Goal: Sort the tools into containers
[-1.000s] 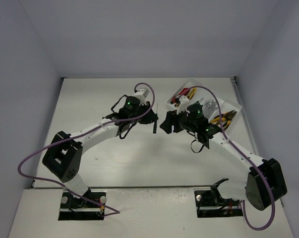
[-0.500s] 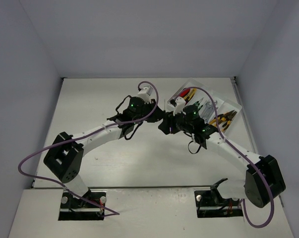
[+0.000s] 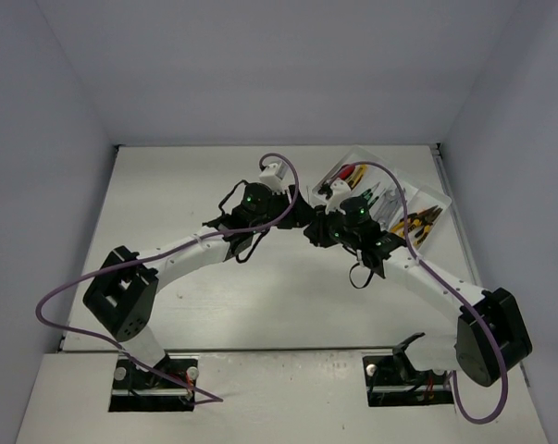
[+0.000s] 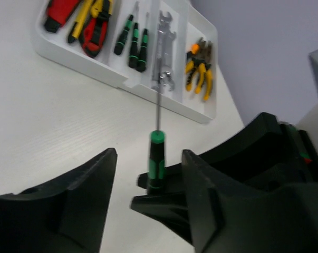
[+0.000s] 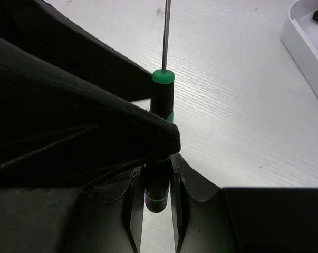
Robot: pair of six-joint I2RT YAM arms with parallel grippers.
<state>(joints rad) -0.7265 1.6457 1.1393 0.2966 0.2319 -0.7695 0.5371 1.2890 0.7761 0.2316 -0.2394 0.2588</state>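
The right end effector clamps the black-green screwdriver by its handle above the middle of the bench. The left end effector stands parted around it. The tray sits at the far right corner.

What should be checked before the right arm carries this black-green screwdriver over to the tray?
1. Right gripper shut on the black-green screwdriver: ok, its fingers press both sides of the handle.
2. Left gripper open: ok, a gap shows on each side of the handle.
3. Left fingers out of the way: not ok, they flank the handle.
4. Room in the screwdriver compartment of the white tray: ok, three screwdrivers lie toward one end and the far end is bare.
5. Grip firm enough for the carry: cannot tell.
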